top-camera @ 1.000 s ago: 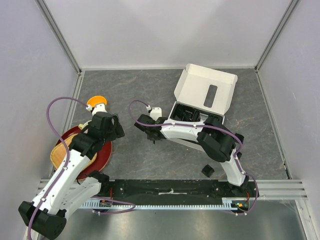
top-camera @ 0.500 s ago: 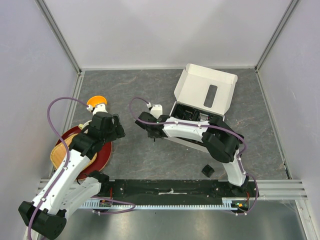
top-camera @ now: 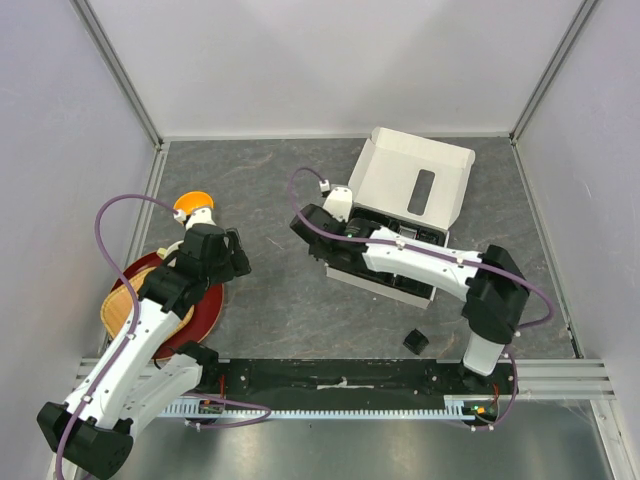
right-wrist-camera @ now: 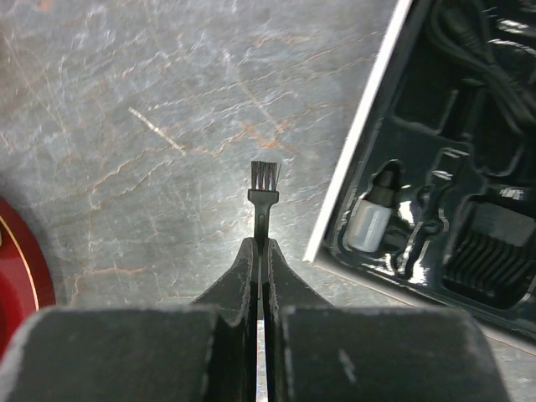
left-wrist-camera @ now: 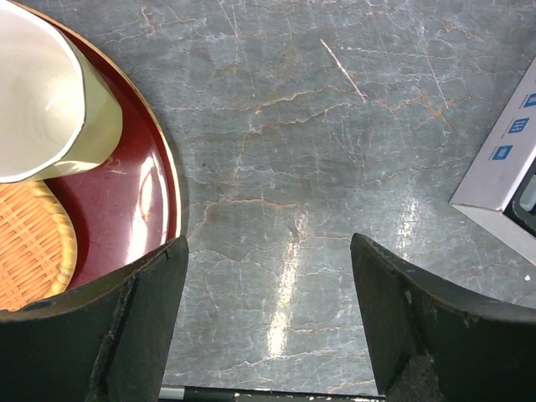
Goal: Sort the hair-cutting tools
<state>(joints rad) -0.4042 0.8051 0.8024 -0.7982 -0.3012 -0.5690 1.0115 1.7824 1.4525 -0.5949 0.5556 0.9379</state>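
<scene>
Nearby, pinched brush (right-wrist-camera: 264,191), red tray (left-wrist-camera: 157,197), open box (top-camera: 398,170)

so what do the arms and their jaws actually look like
Both the left arm and the right arm have white link shells with chunky black joint housings and black bases. A purple cable loops along each. The jaws are matte black: broad and curved on the left, tapering to thin tips on the right.

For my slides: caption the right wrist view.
Right fingers pinch the thin black brush over the grey table, beside the black tray holding a clear bottle.
</scene>
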